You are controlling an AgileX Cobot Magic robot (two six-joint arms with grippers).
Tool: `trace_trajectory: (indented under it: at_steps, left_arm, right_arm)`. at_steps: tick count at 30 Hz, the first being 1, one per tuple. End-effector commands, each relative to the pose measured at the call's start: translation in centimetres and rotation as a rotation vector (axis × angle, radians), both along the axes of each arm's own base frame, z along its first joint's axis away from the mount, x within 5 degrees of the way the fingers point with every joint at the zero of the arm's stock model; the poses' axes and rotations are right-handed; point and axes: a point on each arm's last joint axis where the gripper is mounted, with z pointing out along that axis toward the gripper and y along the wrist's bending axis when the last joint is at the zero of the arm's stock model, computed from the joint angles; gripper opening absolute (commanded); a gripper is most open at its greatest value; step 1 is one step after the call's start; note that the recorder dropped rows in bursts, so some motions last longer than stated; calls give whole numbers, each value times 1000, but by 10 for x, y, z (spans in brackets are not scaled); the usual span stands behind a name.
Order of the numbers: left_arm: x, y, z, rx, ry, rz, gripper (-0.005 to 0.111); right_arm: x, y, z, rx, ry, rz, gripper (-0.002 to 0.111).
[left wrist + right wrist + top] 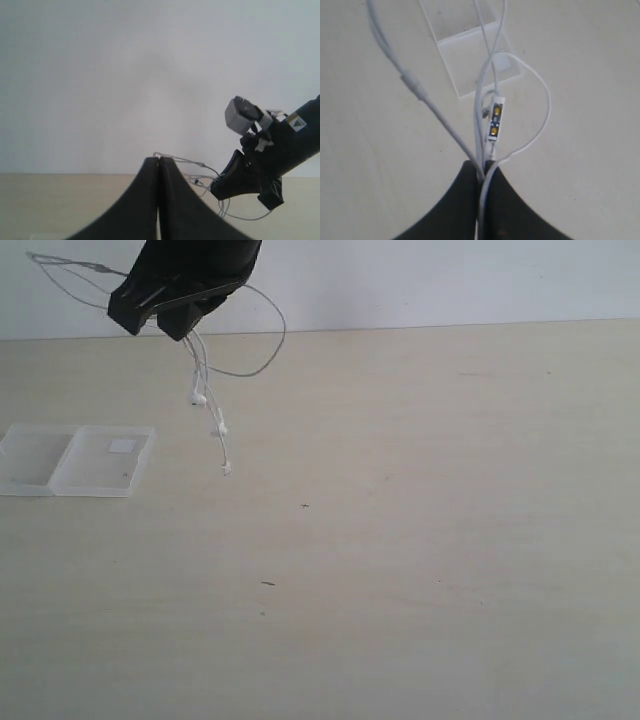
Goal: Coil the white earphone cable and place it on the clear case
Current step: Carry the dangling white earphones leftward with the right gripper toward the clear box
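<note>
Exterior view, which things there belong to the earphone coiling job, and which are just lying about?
Job: white earphone cable, clear case, right gripper and left gripper, both shut on the cable.
Lying about: a few tiny dark specks on the table, too small to identify.

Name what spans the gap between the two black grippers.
Only the thin white earphone cable runs from the left gripper to the right gripper; the left wrist view shows it.
</note>
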Motion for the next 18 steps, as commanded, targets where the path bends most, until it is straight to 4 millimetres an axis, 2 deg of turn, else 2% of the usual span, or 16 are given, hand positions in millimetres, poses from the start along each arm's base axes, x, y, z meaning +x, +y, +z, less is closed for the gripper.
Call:
trace_trajectory:
  at_steps: [1, 5, 9, 11, 13, 18]
  left_arm:
    - [13, 5, -36, -137, -1, 41, 0]
    - [23, 13, -56, -186, -60, 103, 0]
    - [29, 14, -80, -116, 9, 121, 0]
    - [31, 16, -83, -166, -22, 143, 0]
    - [32, 18, -84, -137, -43, 161, 0]
    - [35, 17, -92, -116, 10, 145, 0]
  right_arm:
    - [4, 7, -8, 11, 24, 6, 0]
    - [2, 7, -10, 0, 35, 7, 0]
    - [2, 6, -11, -13, 53, -12, 0]
    - [2, 6, -11, -18, 48, -13, 0]
    - [3, 5, -11, -25, 43, -22, 0]
    - [6, 4, -11, -32, 11, -35, 0]
